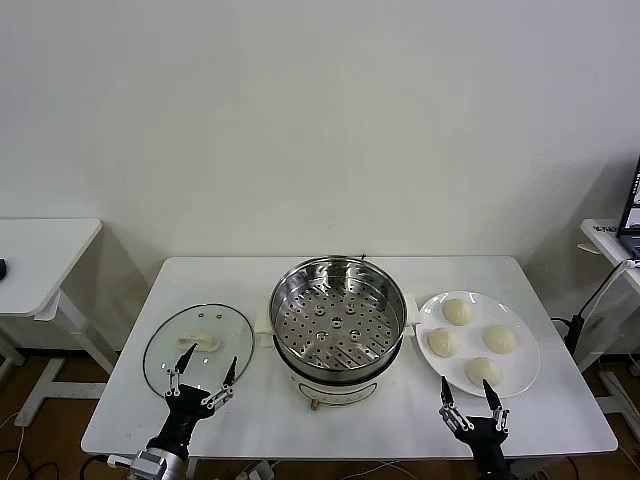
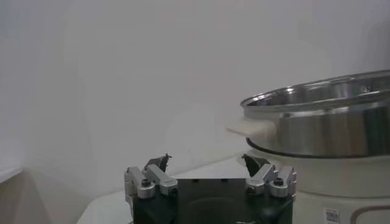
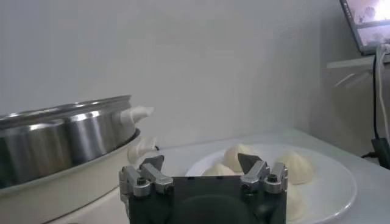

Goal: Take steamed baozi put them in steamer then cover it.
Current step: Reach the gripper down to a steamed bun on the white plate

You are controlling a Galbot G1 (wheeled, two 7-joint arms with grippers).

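Note:
The steel steamer (image 1: 338,312) stands at the table's middle, its perforated tray empty; it also shows in the left wrist view (image 2: 329,115) and the right wrist view (image 3: 61,137). Several cream-white baozi (image 1: 458,311) lie on a white plate (image 1: 522,374) to its right, also in the right wrist view (image 3: 298,165). The glass lid (image 1: 198,345) with a white knob lies flat to the steamer's left. My left gripper (image 1: 207,376) is open and empty at the lid's near edge. My right gripper (image 1: 468,395) is open and empty just before the plate.
The white table (image 1: 350,430) has bare room along its front edge. A small white side table (image 1: 40,250) stands at the far left. A stand with a laptop (image 1: 628,225) and cables is at the far right.

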